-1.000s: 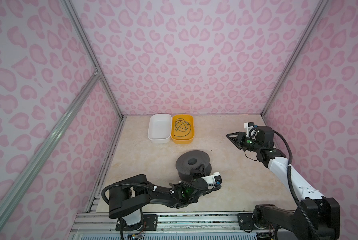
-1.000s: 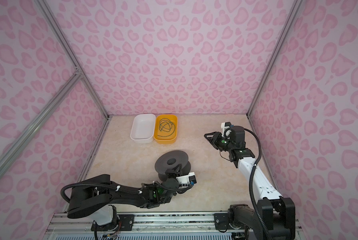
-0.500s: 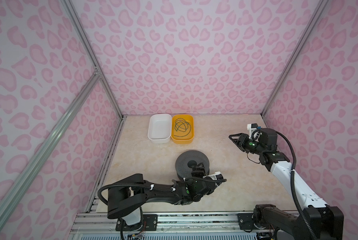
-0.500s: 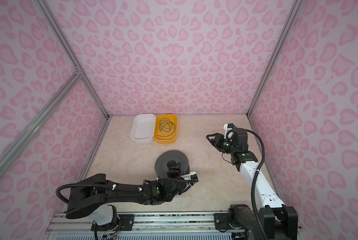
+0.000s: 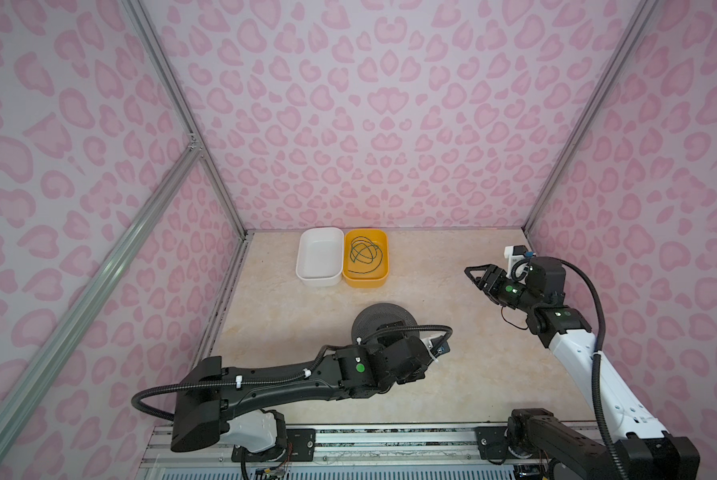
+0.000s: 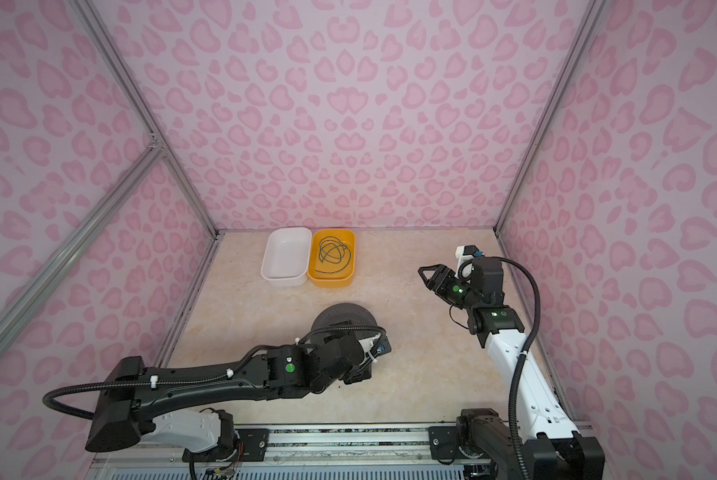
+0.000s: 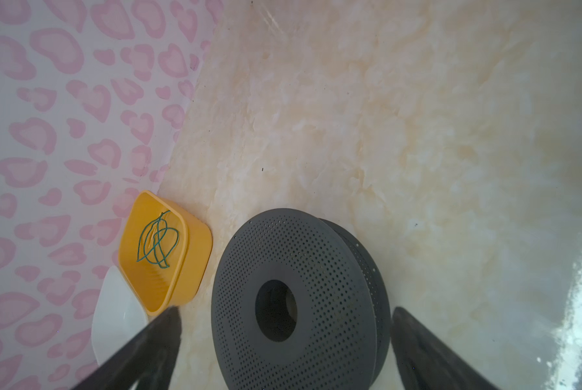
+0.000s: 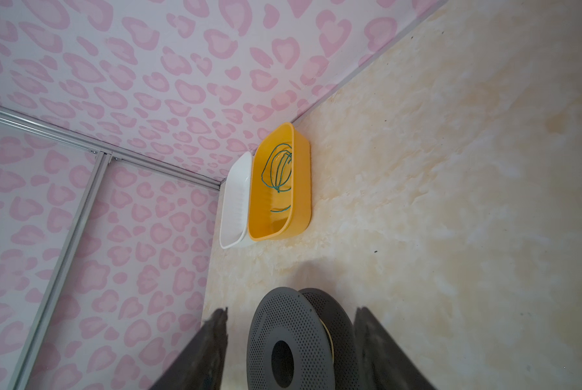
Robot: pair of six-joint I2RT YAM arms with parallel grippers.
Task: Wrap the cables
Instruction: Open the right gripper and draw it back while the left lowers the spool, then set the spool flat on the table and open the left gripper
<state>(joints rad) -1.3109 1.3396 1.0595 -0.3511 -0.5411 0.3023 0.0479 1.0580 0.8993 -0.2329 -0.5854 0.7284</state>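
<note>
Green cable (image 5: 364,256) lies in yellow bin (image 5: 365,283); left arm (image 5: 273,380) half-hides spool (image 5: 379,318).

At the back of your table (image 5: 290,316), against the rear wall, two tubs sit side by side and touching: the left tub (image 5: 319,257) and the right tub (image 5: 365,281). The cable (image 5: 365,249) lies looped inside the right tub. The spool (image 5: 379,320) is in front of the tubs, near mid-table. Your left gripper (image 7: 286,310) is just in front of the spool. Your right gripper (image 5: 473,277) is well apart, off to the spool's right.
</note>
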